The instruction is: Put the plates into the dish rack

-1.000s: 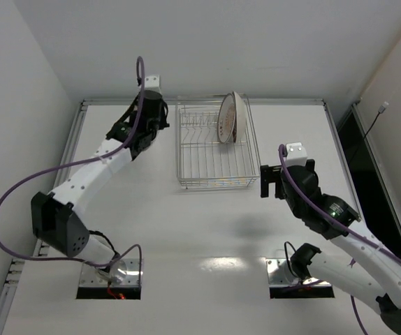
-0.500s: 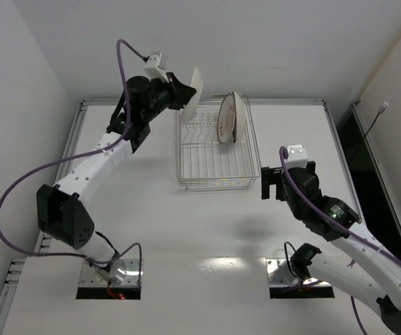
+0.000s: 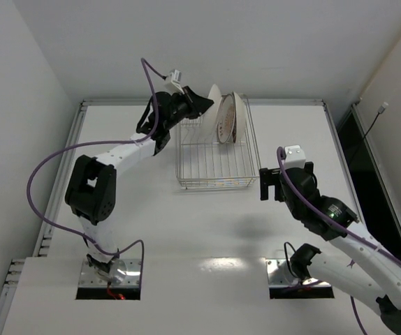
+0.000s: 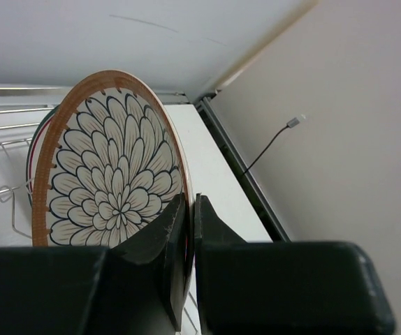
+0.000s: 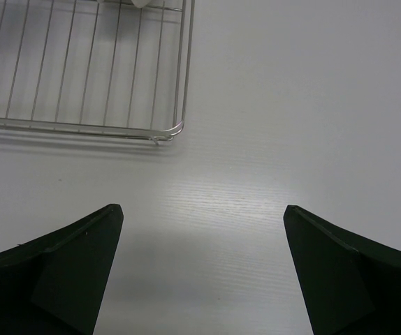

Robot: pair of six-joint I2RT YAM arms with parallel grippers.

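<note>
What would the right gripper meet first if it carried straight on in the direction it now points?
Most likely the bare table, just beside the dish rack corner. The right gripper is open, and its wrist view shows nothing else ahead, though the depth is hard to judge.

The dish rack (image 3: 211,167) stands on the white table's (image 3: 186,230) far half.

Two plates (image 4: 110,174), perhaps three; one dish rack (image 3: 216,185)
</note>
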